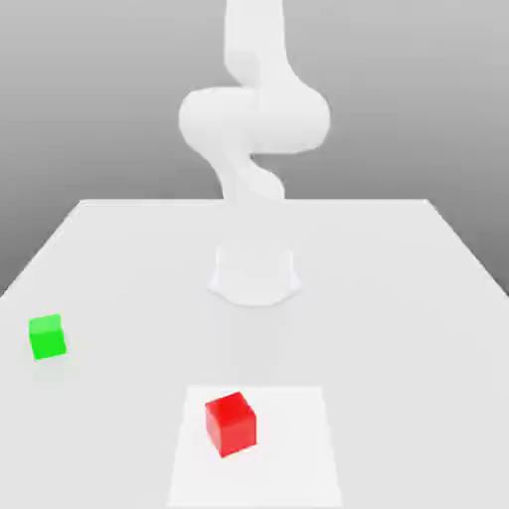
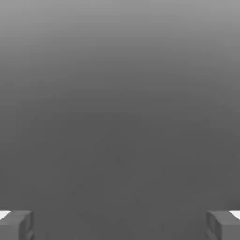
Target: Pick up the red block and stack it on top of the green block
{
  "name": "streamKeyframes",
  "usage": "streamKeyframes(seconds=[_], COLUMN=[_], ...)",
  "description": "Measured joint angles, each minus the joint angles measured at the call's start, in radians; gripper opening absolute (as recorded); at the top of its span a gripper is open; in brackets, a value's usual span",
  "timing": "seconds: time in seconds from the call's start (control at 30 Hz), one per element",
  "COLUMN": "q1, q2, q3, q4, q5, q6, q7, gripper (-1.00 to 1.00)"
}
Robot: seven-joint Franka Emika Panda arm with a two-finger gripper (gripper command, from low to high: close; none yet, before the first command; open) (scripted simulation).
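The red block (image 1: 231,423) rests on a lighter square patch of the table near the front edge, slightly to the exterior view's left of centre. The green block (image 1: 47,336) sits on the table far toward the exterior view's left, well apart from the red one. In the hand view my gripper (image 2: 120,225) is open, its two grey fingertips (image 2: 16,225) spread wide with nothing between them, facing plain grey background. The white arm (image 1: 254,119) rises from its base (image 1: 254,273) at the table's middle and bends upward out of frame.
The white table (image 1: 398,298) stretches wide around the base. The lighter square patch (image 1: 298,447) lies under the red block at the front. The arm's round base stands behind both blocks.
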Motion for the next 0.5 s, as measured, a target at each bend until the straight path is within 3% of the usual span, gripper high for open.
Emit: streamKeyframes(seconds=[0.27,0.5], q1=[-0.037,-0.092], q2=[0.308,0.561], q3=[0.02,0.076], q4=[-0.147,-0.274], q5=[0.129,0.122], q6=[0.157,0.3], q7=[0.261,0.566], gripper=[0.0,0.0])
